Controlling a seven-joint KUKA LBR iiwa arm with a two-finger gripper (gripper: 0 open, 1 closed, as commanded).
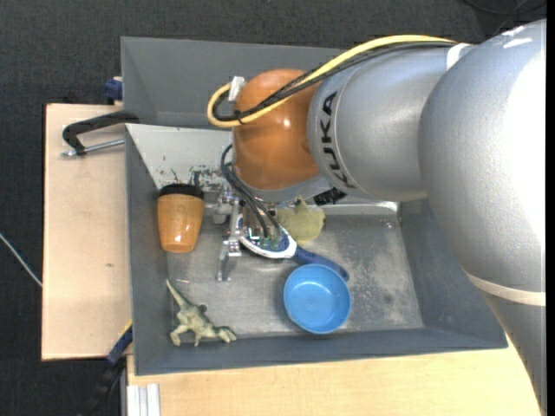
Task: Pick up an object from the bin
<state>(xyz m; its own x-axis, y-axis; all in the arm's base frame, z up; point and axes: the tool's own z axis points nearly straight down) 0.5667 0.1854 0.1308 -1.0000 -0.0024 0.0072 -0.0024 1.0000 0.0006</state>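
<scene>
In the grey bin (381, 271), my claw (230, 248) seems mid-approach, its grip state I cannot tell. Next I'd centre on the orange cup (179, 222) just beside it.

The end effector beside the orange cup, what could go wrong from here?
1. The end effector is low in the bin and close to the orange cup; a sideways move might knock the cup away.
2. A white and blue thing lies right beside it, partly under the wrist, so a grasp could catch the wrong thing or pinch it badly.
</scene>
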